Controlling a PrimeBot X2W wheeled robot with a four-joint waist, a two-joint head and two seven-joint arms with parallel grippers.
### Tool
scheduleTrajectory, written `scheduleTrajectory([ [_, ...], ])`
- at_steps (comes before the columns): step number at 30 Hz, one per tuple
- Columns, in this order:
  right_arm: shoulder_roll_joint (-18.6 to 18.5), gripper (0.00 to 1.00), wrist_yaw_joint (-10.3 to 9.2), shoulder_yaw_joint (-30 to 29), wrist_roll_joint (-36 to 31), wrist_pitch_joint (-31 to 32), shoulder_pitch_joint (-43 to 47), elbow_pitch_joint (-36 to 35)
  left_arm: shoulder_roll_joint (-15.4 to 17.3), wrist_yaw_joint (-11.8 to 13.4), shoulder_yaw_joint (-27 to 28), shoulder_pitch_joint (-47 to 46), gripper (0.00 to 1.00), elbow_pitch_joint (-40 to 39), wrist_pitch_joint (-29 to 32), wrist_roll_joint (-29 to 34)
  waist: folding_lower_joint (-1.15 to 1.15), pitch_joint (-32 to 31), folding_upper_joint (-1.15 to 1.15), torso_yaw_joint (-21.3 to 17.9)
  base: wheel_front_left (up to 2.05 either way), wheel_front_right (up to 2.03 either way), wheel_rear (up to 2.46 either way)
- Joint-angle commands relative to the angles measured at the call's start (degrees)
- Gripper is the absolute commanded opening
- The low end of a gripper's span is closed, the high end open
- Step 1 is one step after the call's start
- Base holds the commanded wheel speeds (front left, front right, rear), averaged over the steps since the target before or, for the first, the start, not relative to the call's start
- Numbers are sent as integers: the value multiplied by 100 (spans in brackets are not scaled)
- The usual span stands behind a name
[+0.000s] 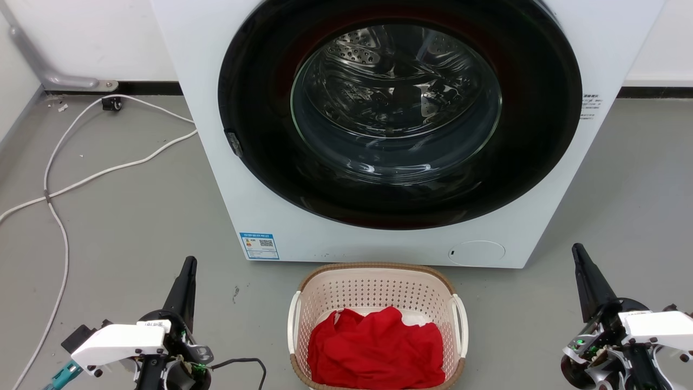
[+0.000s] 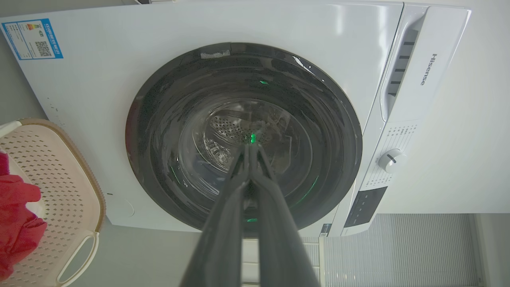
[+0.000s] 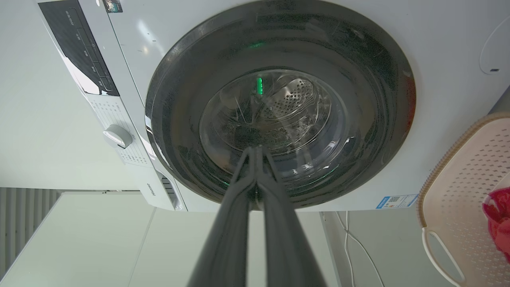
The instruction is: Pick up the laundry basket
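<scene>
The cream laundry basket (image 1: pixel 373 287) with a brown rim and white side handles stands on the floor just before the washing machine (image 1: pixel 325 227), with red cloth (image 1: pixel 376 349) inside it. It also shows at the left edge of the left wrist view, laundry basket (image 2: pixel 59 191), and at the right edge of the right wrist view, laundry basket (image 3: pixel 466 187). My left gripper (image 1: pixel 189 262) is shut and empty, well left of the basket. My right gripper (image 1: pixel 577 249) is shut and empty, well right of it. In each wrist view the fingers meet at the tips: left gripper (image 2: pixel 250 146), right gripper (image 3: pixel 255 148).
The washing machine's round glass door (image 1: pixel 398 103) is shut. White cables (image 1: pixel 59 184) trail over the grey floor at the left. A grey pipe (image 1: pixel 48 76) runs along the wall at the back left.
</scene>
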Motion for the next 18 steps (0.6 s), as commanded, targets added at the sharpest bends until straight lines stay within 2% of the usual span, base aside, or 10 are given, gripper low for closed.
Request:
scheduleTrajectory([
  [1, 4, 0, -2, -3, 10, 17, -61, 6, -12, -17, 16, -28, 0, -2, 25, -14, 0, 0, 0, 0, 0, 0, 0],
  [18, 4, 0, -2, 0, 12, 15, -61, 6, -12, -17, 16, -28, 0, -2, 25, -14, 0, 0, 0, 0, 0, 0, 0],
])
